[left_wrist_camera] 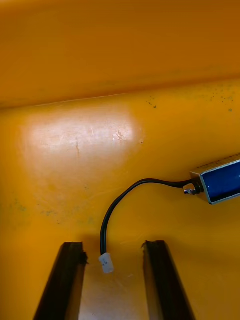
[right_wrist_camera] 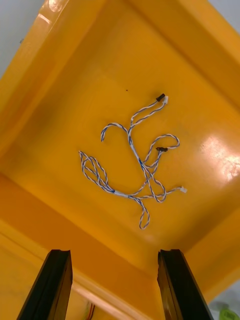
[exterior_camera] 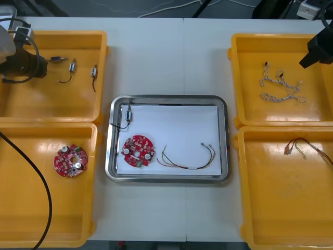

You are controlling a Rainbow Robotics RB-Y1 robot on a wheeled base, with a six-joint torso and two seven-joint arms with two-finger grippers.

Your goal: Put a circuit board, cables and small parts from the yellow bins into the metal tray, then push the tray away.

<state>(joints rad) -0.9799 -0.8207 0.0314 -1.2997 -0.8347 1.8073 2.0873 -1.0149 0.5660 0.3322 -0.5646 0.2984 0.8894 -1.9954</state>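
Left jaws part-open, low over the floor of the yellow plastic bin (exterior_camera: pixel 52 99) at 10 o'clock on the light counter (exterior_camera: pixel 166 47). The white plug (left_wrist_camera: pixel 106 262) of a black lead (left_wrist_camera: pixel 120 200) lies between them, not clamped. The lead runs to a blue-bodied small metal part (left_wrist_camera: pixel 220 180). Right jaws wide, holding nothing, above the 2 o'clock yellow bin (exterior_camera: pixel 250 104), over the tangled blue-and-white twisted cables (right_wrist_camera: pixel 142 167). The shiny metal tray with a white inside (exterior_camera: pixel 169 98) is at counter centre. In it: a round red circuit board (exterior_camera: pixel 138 151) at 8 o'clock, a second small metal part (exterior_camera: pixel 127 113) at 10 o'clock, a red-and-yellow cable (exterior_camera: pixel 192 167) at 5 o'clock. A spare red board (exterior_camera: pixel 70 160) lies in the 8 o'clock bin (exterior_camera: pixel 31 208). Another red-and-yellow cable (exterior_camera: pixel 299 147) lies in the 4 o'clock bin (exterior_camera: pixel 281 208).
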